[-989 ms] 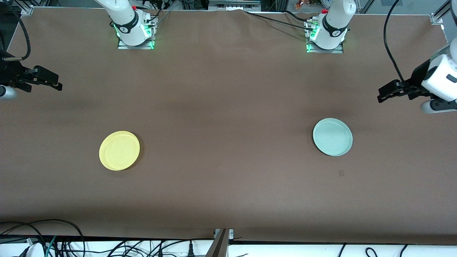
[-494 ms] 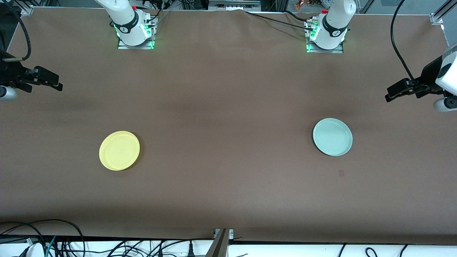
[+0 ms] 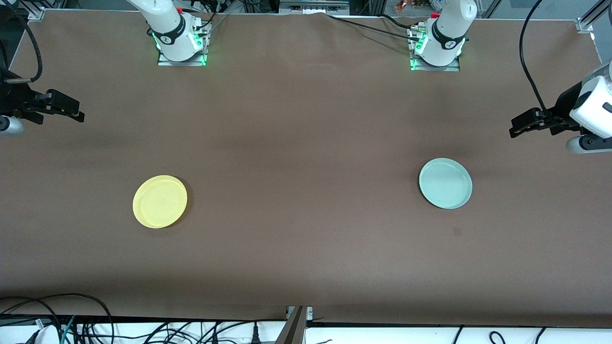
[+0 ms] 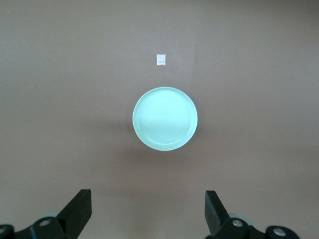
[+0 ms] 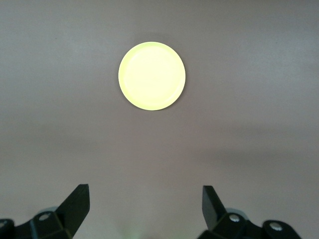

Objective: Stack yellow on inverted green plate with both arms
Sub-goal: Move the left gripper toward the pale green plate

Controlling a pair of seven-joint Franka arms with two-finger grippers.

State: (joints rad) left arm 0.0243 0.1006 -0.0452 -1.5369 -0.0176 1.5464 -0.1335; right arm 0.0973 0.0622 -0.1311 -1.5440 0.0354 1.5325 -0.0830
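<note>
Green plate (image 3: 445,183) clear of left claw (image 3: 519,127).

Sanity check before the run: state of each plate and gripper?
yellow plate: rim up, flat on table, toward the right arm's end, untouched.
green plate: rim up, not inverted, toward the left arm's end, untouched.
left gripper: open, empty, above table.
right gripper: open, empty, above table.

Both arms reach out from their bases to the ends of the tabletop (image 3: 306,119) and hang in the air above it. The left gripper (image 3: 519,128) is at the left arm's end, jaws spread wide with nothing between them. The right gripper (image 3: 71,112) is at the right arm's end, jaws likewise wide apart and empty.
</note>
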